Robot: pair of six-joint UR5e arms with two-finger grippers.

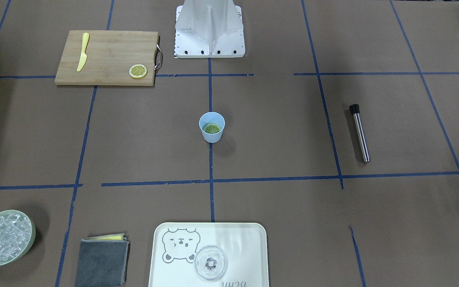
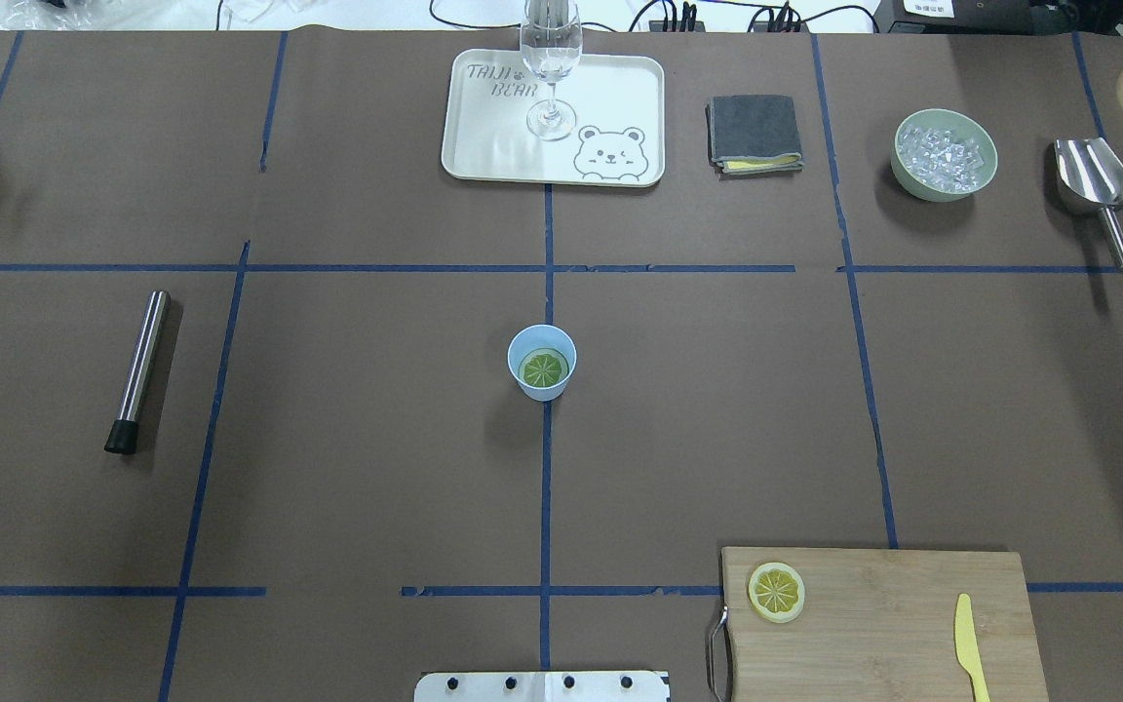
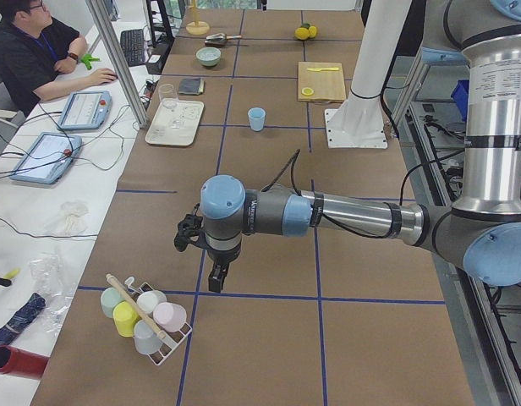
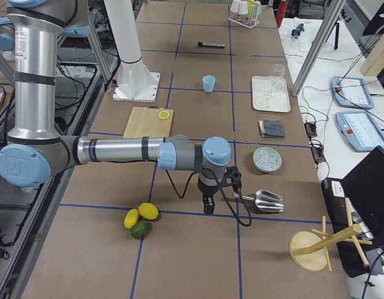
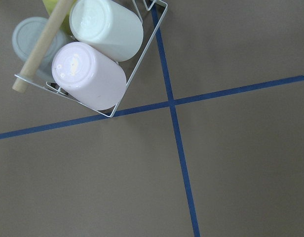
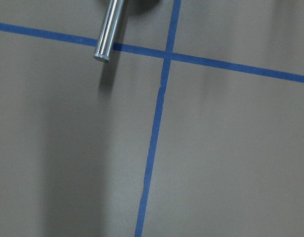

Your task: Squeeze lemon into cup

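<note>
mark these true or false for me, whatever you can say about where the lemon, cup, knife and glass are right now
1. The greenish lemon slice lies inside the light-blue cup. True.
2. The brighter yellow slice lies in the bowl of ice. False: it lies on the cutting board.
3. The glass stands upright on the tray. True.
4. The yellow knife lies on the bare table beside a metal rod. False: it lies on the cutting board, apart from the yellow slice.
5. A hand is holding the cup. False: the cup stands alone, and the left hand hangs near a rack of cups far from it.
</note>
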